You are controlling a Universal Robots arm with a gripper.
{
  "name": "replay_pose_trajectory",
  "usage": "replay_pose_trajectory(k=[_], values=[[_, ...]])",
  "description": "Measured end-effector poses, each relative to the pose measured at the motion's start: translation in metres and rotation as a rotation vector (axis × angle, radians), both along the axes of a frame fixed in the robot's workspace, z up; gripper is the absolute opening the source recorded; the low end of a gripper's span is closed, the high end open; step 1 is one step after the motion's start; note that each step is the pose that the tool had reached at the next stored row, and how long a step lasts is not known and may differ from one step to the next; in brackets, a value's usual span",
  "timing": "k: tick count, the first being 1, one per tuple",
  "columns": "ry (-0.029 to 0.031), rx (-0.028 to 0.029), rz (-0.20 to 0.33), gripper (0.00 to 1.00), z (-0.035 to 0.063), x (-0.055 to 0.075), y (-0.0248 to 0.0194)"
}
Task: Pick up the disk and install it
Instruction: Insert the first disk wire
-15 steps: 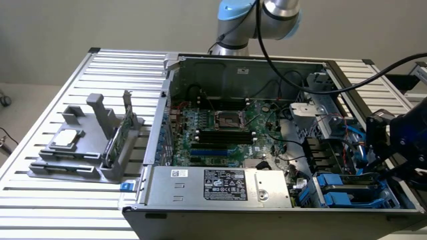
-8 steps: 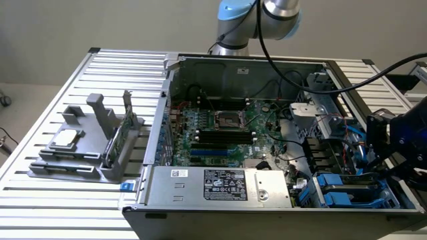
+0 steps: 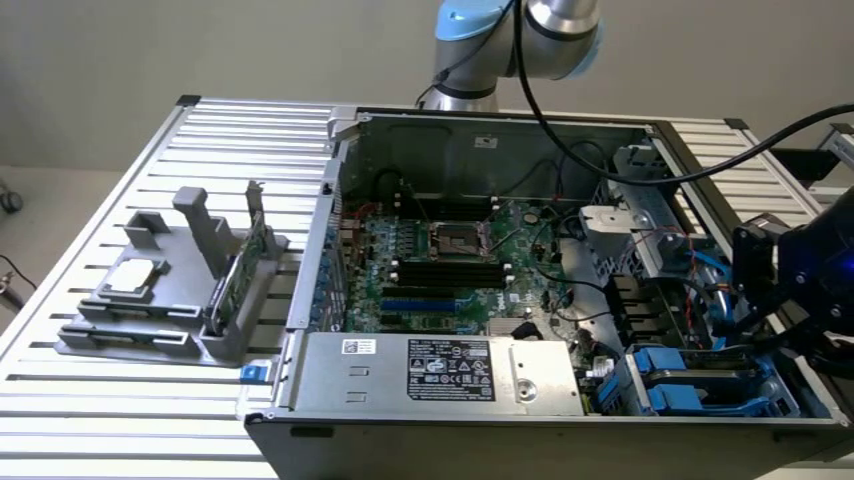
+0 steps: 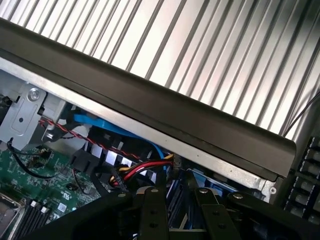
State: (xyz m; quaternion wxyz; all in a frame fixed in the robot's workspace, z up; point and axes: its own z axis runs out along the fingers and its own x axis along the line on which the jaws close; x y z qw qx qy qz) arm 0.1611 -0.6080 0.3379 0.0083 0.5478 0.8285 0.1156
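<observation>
My black gripper [image 3: 754, 330] hangs over the drive bay at the exterior view's right side of the open computer case [image 3: 467, 120], just inside its side wall. Below it, in the front right corner of the case, lie blue plastic rails [image 3: 687, 385] around a dark slot. I cannot tell whether they belong to the disk, whose silver labelled face is hidden. In the wrist view the gripper [image 4: 180, 220] points at the blue plastic [image 4: 105, 127] and a red, yellow and black cable bundle [image 4: 142, 170] under the case's dark rim [image 4: 165, 107].
On the exterior view's left of the slatted table [image 3: 120, 410] stands a grey holder [image 3: 174, 300] with a small square silver chip [image 3: 134, 275] and an upright green card [image 3: 240, 270]. The motherboard [image 3: 441, 260] and power supply [image 3: 441, 370] take up the case's middle and front. Black cables run to the arm.
</observation>
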Motion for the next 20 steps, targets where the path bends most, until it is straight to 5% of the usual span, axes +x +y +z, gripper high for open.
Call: replay_pose_trajectory(k=[15, 20], values=[[0.0044, 0.0024, -0.036, 0.28, -0.0041, 0.0, 0.0095], [0.0067, 0.0028, -0.048, 0.17, -0.0044, 0.0, 0.0111]])
